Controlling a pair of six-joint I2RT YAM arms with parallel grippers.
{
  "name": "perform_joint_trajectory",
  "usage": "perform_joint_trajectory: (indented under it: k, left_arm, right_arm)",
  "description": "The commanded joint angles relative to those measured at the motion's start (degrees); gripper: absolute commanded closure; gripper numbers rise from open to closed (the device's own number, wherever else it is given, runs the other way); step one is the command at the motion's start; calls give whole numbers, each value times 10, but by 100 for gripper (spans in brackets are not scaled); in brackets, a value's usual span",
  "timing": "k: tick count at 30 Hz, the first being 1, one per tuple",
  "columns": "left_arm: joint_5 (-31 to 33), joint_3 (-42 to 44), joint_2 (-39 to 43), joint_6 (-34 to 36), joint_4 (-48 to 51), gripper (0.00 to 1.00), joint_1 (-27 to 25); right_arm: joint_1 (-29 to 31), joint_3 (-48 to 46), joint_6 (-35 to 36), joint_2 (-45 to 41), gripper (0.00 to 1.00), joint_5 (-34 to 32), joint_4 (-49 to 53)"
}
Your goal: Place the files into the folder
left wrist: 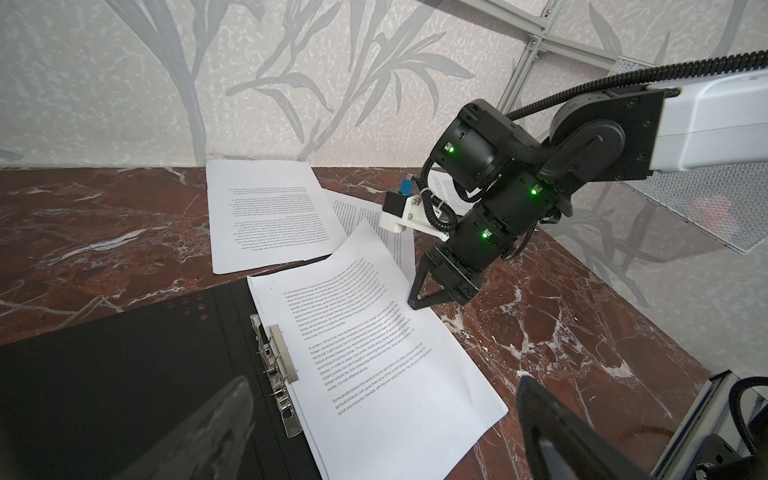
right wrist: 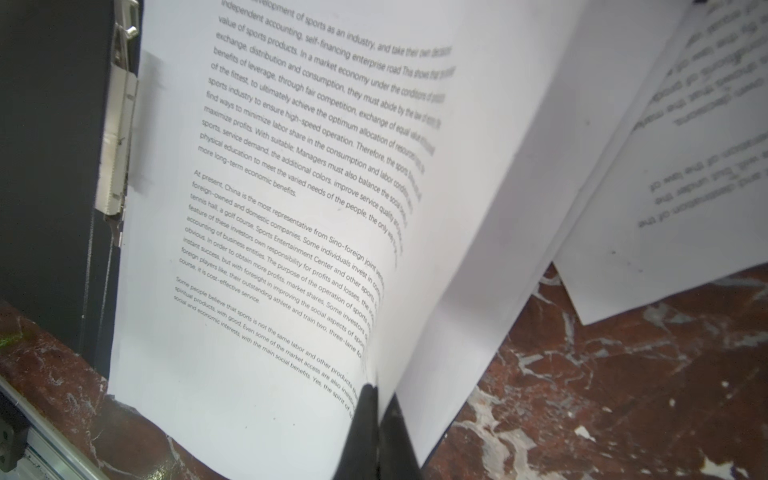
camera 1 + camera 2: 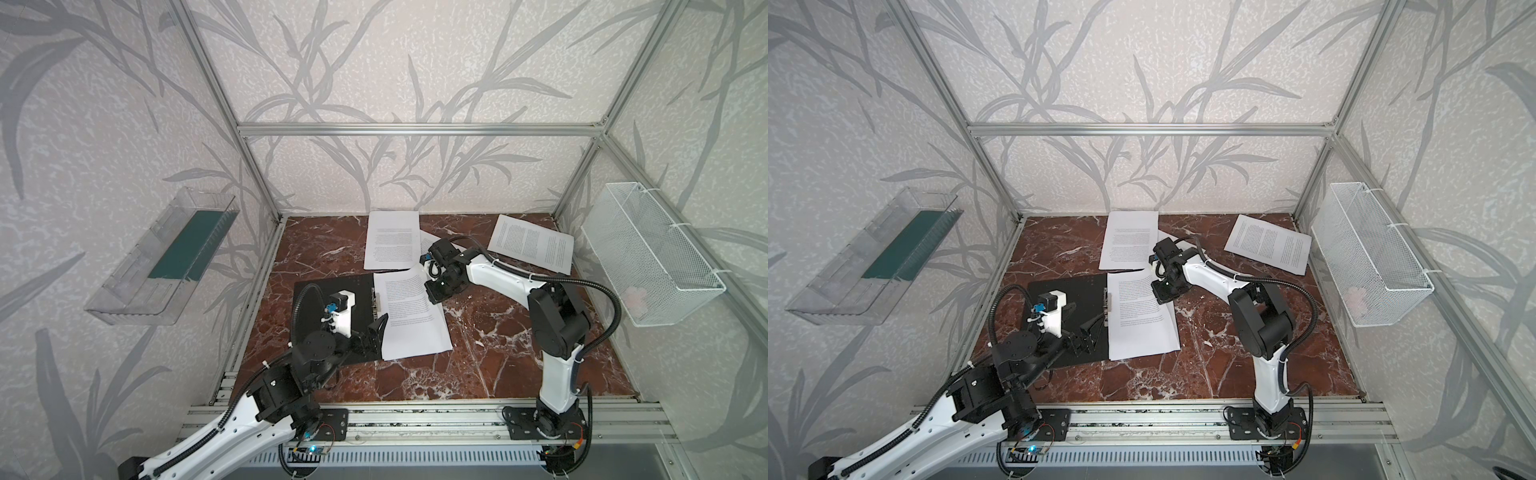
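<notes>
Held sheet (image 3: 411,316) (image 2: 270,208): one of the files, lying on the right half of the open folder (image 3: 361,291) (image 1: 124,353), its left edge beside the metal clip bar (image 1: 278,361).
Right gripper (image 1: 415,303) (image 2: 376,399): jaws pinched together on the sheet's right edge, which curled upward at the grip.
Left gripper (image 3: 376,332): jaws spread wide and holding nothing, above the folder's near part beside the sheet's left margin.
Folder: spread flat, black inside up, left of centre on the marble table (image 3: 478,365); its left half was bare, its right half covered by the sheet.
Edges: the sheet's far edge came close to the back-centre sheet (image 3: 390,239); its near corner reached past the folder's near edge.
Open room: bare marble lay right of and in front of the held sheet, up to the right arm's base.
Count, files: four sheets told apart, namely the held one, the back-centre one, one partly hidden under the right arm (image 1: 361,216), and one at the back right (image 3: 530,243).
Count, other: one folder; one clear tray (image 3: 158,257) on the left wall; one wire basket (image 3: 648,253) on the right wall.
</notes>
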State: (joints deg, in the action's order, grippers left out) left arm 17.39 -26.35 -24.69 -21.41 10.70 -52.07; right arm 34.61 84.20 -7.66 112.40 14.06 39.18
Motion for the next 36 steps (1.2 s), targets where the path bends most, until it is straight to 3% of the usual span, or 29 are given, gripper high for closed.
perform_joint_trajectory:
  k: [1,20,36]
  left_arm:
    - [1,-9,0,6,-7,1,-1]
    - [-1,-10,-24,7,-9,1,-1]
    - [-1,-11,-29,8,-10,1,-1]
  right_arm:
    - [3,17,-3,7,100,4,6]
    - [-2,-3,-64,6,100,18,-26]
    - [-2,-12,-80,4,100,68,-36]
